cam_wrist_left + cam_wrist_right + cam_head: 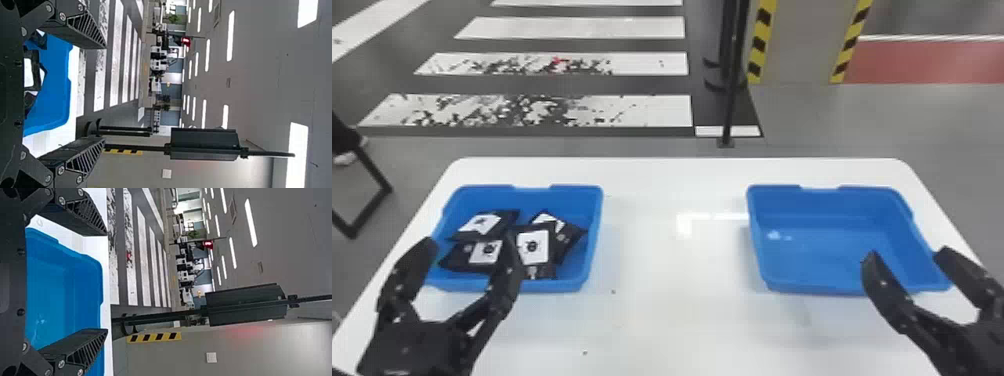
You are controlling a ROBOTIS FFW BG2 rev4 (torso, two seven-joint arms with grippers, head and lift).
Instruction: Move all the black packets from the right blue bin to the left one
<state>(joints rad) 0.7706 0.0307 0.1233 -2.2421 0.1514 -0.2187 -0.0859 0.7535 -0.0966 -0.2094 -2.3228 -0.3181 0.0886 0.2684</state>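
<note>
Our left gripper (469, 242) and right gripper (908, 254) gape wide, holding nothing; dipping the left could snag the heaped black packets (534, 247).

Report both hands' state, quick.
Left hand: open, holding nothing, at the left bin's near side.
Right hand: open, holding nothing, at the right bin's near side.
</note>
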